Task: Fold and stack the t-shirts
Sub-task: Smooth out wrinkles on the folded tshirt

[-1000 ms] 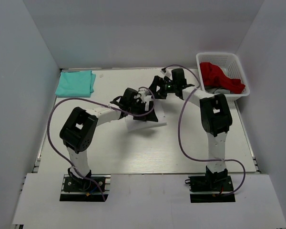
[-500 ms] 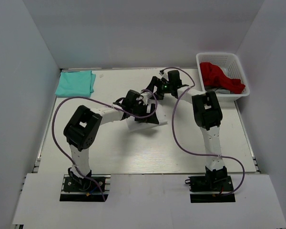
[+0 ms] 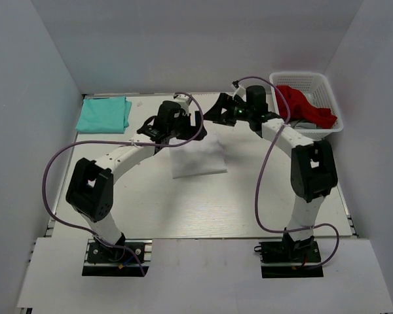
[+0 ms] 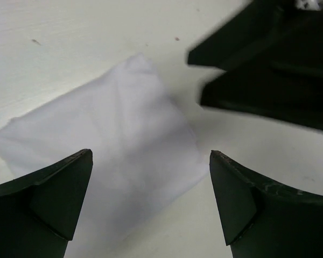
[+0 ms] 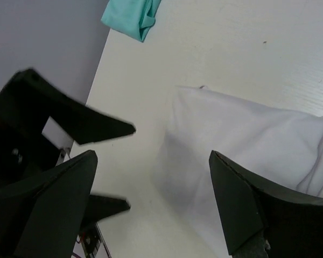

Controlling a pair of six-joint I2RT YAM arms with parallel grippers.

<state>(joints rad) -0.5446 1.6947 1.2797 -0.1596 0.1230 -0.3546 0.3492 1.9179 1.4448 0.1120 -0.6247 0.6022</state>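
Now left gripper (image 4: 151, 155) and right gripper (image 5: 153, 153), released, have lifted off the white t-shirt (image 3: 198, 157).

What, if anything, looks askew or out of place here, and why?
The white t-shirt lies folded in the middle of the table, skewed to its edges and apart from the folded mint-teal t-shirt in the far left corner, not stacked. A red cloth sits crumpled in the basket.
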